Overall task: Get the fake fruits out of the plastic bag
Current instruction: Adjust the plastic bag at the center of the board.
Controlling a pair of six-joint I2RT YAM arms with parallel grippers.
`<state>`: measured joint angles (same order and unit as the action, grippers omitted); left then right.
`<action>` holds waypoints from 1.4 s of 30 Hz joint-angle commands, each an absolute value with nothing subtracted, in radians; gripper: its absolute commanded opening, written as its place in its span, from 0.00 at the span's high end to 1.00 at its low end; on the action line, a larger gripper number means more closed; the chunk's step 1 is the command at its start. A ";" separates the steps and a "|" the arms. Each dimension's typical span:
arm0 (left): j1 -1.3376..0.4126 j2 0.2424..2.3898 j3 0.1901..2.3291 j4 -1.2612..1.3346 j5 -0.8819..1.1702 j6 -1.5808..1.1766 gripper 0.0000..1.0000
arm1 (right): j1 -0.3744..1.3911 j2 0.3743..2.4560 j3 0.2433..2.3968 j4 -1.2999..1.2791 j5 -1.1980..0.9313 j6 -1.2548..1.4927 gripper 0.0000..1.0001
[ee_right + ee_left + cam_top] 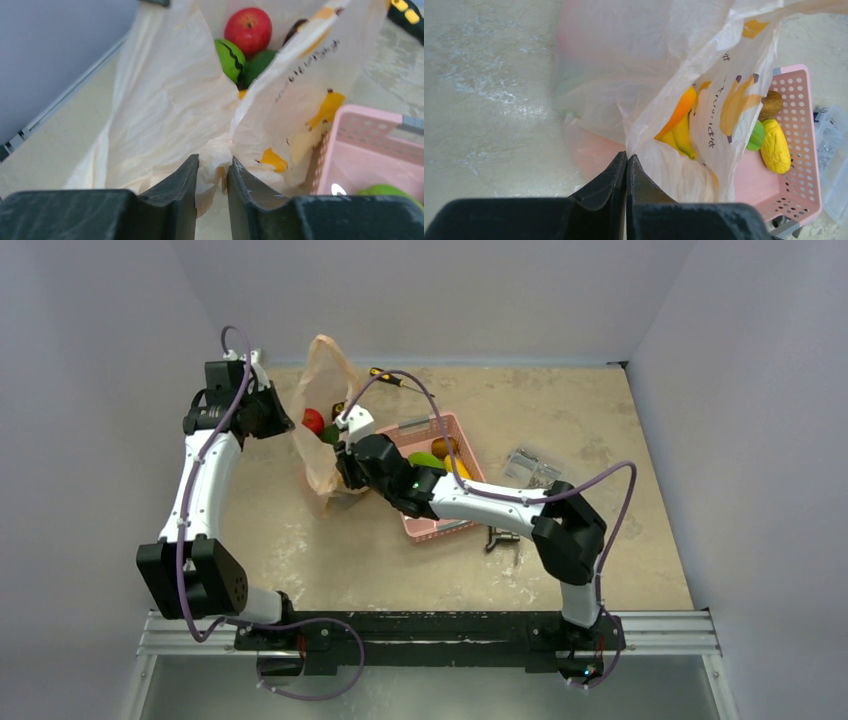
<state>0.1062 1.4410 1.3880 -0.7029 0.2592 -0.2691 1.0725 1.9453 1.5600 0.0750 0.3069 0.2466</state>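
Beige counter (400, 570): right fingers (180, 200) pinch a bunched fold of bag (165, 115), left fingers (609, 185) shut on its edge, likely spreading the mouth to expose fruits (248, 26).

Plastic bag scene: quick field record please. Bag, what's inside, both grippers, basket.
bag: plastic bag, upright, mouth open, beside pink basket
inside bag: red apple, striped green fruit, bananas
left gripper: shut, tips at the bag's film; pinch not clear
right gripper: shut on bunched bag film
in basket: yellow oblong fruit, brown fruit, green fruit
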 commanded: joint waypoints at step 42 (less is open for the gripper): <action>0.245 1.240 1.037 -0.331 0.820 -0.585 1.00 | 1.055 1.690 1.296 0.333 0.005 -0.085 0.16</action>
<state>0.2276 1.2366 0.9909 -0.4301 0.6842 -0.6552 1.0592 1.7691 1.2186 0.4255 0.1024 0.2016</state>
